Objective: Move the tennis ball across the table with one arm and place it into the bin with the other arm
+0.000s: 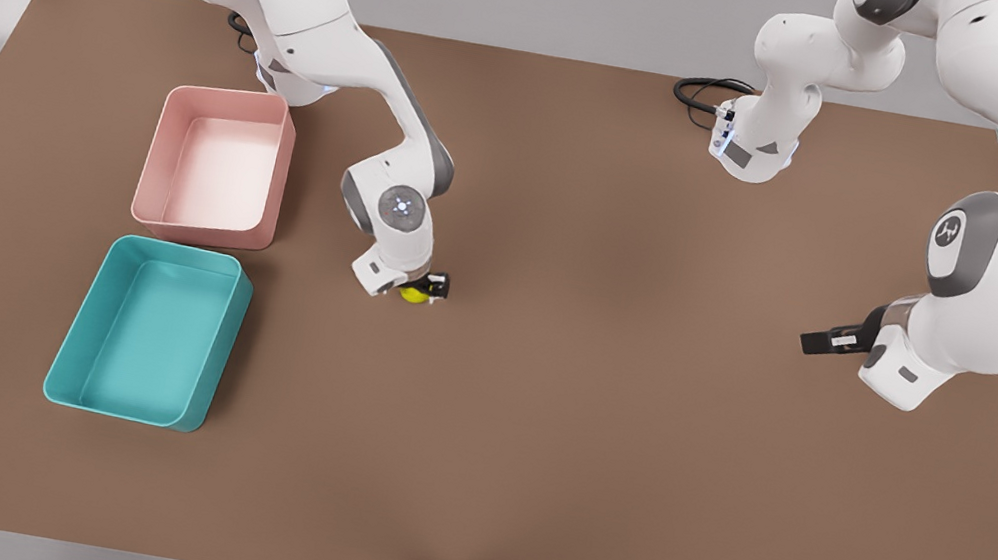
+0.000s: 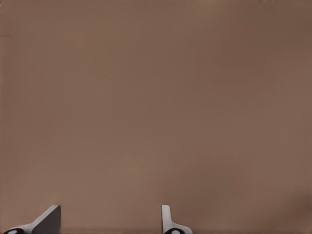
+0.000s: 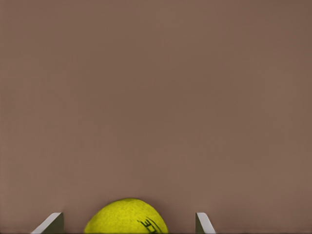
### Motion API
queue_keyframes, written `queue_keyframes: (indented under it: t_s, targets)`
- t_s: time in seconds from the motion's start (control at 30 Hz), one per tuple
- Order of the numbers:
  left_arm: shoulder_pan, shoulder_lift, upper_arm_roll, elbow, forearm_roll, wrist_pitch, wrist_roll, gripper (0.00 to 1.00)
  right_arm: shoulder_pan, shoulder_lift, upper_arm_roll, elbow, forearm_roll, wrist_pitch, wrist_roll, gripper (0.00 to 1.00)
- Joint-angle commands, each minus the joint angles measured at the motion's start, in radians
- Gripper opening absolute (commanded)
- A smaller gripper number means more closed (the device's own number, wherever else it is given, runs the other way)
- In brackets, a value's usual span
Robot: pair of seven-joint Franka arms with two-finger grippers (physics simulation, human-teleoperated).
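The right pincer (image 1: 422,289) is down at the small yellow-green fuzzy tennis ball (image 1: 413,294), which sits on the flat brown tabletop (image 1: 597,418) near its middle, about a bin's width to the right of the pink rectangular bin (image 1: 216,164). In the right wrist view the fingers stand apart either side of the ball (image 3: 126,217); whether the pads touch it I can't quite tell. That ball is light, springy and felt-covered, so it should grip well, but it rolls freely. Best taken across its widest girth. The teal rectangular low-walled bin (image 1: 151,331) waits near the front view's left, well apart from the ball. The left pincer (image 1: 825,343) hangs idle with fingers spread over bare tabletop on the front view's right.
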Motion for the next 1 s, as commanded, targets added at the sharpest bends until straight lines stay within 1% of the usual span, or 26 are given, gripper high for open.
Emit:
queue_keyframes:
  t_s: [0.0, 0.17, 0.3, 0.7, 0.83, 0.9, 0.97]
  targets:
    - [-0.001, -0.002, 0.0, 0.001, 0.0, -0.008, -0.06, 1.0, 0.003, 0.003, 0.001, -0.003, 0.001, 0.0, 0.025, 1.0]
    - [0.001, -0.004, 0.0, 0.001, 0.002, -0.011, -0.054, 1.0, 0.015, 0.024, 0.005, 0.003, 0.001, 0.0, 0.025, 1.0]
    - [-0.003, -0.004, -0.002, 0.001, 0.003, -0.082, -0.057, 1.0, 0.017, 0.033, 0.005, -0.003, 0.001, 0.003, 0.024, 1.0]
    - [-0.004, 0.001, -0.003, 0.001, 0.005, -0.094, -0.054, 1.0, 0.027, 0.062, 0.015, -0.006, 0.001, 0.005, 0.022, 1.0]
    - [-0.004, 0.0, -0.003, 0.001, 0.006, -0.103, -0.054, 1.0, 0.024, 0.076, 0.017, 0.005, 0.004, 0.003, 0.018, 0.83]
    - [-0.006, 0.001, -0.003, 0.002, 0.006, -0.103, -0.056, 1.0, 0.024, 0.075, 0.017, 0.008, 0.005, 0.002, 0.016, 0.68]
    - [-0.007, 0.001, -0.003, 0.004, 0.006, -0.102, -0.056, 1.0, 0.021, 0.07, 0.018, 0.009, 0.005, 0.0, 0.015, 0.64]
